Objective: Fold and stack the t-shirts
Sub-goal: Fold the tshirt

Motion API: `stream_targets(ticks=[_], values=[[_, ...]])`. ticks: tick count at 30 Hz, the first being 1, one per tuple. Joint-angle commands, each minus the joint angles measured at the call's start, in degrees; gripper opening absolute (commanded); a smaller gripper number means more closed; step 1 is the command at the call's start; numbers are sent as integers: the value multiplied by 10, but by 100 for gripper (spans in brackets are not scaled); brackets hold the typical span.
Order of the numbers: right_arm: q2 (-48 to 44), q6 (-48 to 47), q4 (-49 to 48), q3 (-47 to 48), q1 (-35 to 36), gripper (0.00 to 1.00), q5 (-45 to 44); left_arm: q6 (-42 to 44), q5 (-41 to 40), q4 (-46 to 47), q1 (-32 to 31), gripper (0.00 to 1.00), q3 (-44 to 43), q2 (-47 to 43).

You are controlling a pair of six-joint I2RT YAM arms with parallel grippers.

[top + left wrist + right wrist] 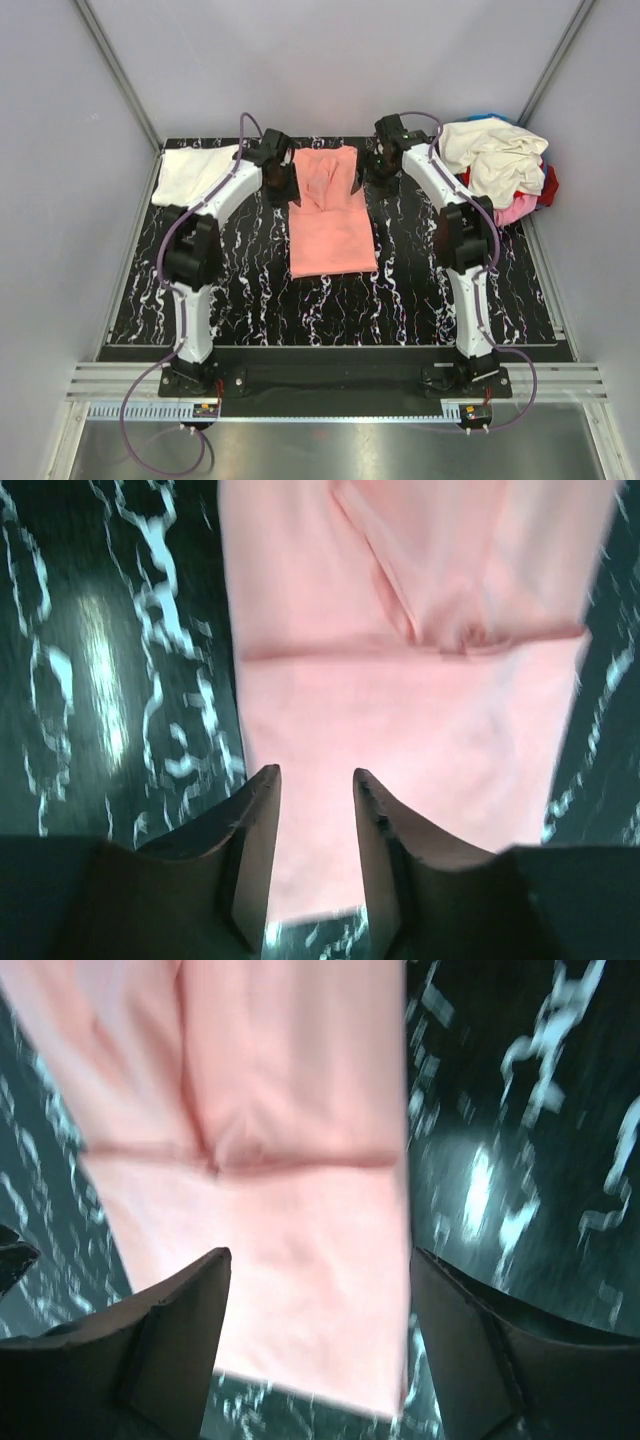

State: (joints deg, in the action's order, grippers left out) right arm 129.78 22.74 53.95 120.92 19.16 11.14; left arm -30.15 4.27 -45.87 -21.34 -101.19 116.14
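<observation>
Jaws stood apart and empty over the folded-over far end of the salmon-pink t-shirt (330,225) at the middle of the table (420,295), left gripper (315,777) narrowly open, right gripper (318,1253) wide, probably letting that fold settle flat.

Bright, even overhead light. Glare patches on the marbled table (95,670); both wrist views motion-blurred, smearing the salmon-pink t-shirt (400,730); top view sharp.

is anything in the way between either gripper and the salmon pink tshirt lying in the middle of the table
Nothing visible. The left gripper and the right gripper are both open right over the salmon-pink cotton t-shirt, with only its bare cloth showing between their fingers.
</observation>
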Motion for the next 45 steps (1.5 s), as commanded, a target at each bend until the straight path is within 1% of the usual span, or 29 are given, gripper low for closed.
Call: stream_targets(ticks=[1,2,3,4,5,6,7,8,9,10,11,12,13,14,15,16,17,18,20,21,24,27,31,35,38,39,40,45], values=[[70,-25,76,120,-31,82,-15,15,40,-56,31,43,-89,65],[78,-28,101,155,-34,82,-16,14,36,-80,33,43,-107,80],[80,-29,107,159,-39,81,-17,14,35,-86,36,43,-119,80],[60,-29,104,149,-40,81,-18,16,34,-86,37,43,-116,74],[41,-31,73,90,-40,82,-18,16,29,-74,37,45,-107,48],[-8,-31,54,53,-40,82,-17,12,22,-63,37,47,-70,31],[-33,-29,35,15,-40,82,-14,12,21,-51,37,47,-47,12],[-56,-21,4,-60,-40,83,-11,10,20,-28,37,48,6,-25],[-99,-17,-9,-95,-40,83,-9,7,21,-20,37,48,33,-45],[-119,-14,-21,-130,-40,83,7,0,23,4,36,48,63,-63],[-137,-4,-44,-196,-40,83,14,-4,25,20,36,48,97,-103],[-155,1,-55,-229,-41,83,22,-9,35,38,34,48,166,-124],[-189,7,-70,-261,-40,82,34,-16,40,56,33,48,201,-146],[-205,19,-105,-329,-40,81,68,-20,46,92,32,48,235,-184],[-232,27,-124,-363,-40,80,87,-30,61,108,27,48,301,-203],[-242,34,-143,-394,-40,77,107,-38,68,125,24,48,333,-220],[-250,44,-171,-446,-41,74,139,-45,74,161,22,48,363,-250],[-263,49,-185,-469,-40,72,152,-49,92,176,14,48,413,-262],[-274,62,-219,-527,-40,66,172,-69,93,211,3,48,452,-293],[-281,65,-228,-542,-40,66,174,-76,103,225,-8,48,485,-301],[-281,76,-257,-583,-40,65,176,-108,111,272,-24,49,540,-320],[-265,83,-281,-602,-40,62,192,-131,116,316,-28,49,569,-318],[-261,85,-293,-610,-40,62,192,-139,116,333,-36,49,572,-311],[-261,88,-300,-611,-40,61,189,-146,106,339,-42,50,574,-332],[-256,90,-302,-610,-40,61,188,-148,94,341,-43,57,573,-344],[-255,90,-303,-608,-40,61,187,-148,88,340,-43,61,567,-341],[-255,91,-303,-607,-40,61,186,-146,85,335,-43,61,563,-334],[-248,92,-300,-601,-40,61,185,-152,75,329,-47,60,558,-292]])
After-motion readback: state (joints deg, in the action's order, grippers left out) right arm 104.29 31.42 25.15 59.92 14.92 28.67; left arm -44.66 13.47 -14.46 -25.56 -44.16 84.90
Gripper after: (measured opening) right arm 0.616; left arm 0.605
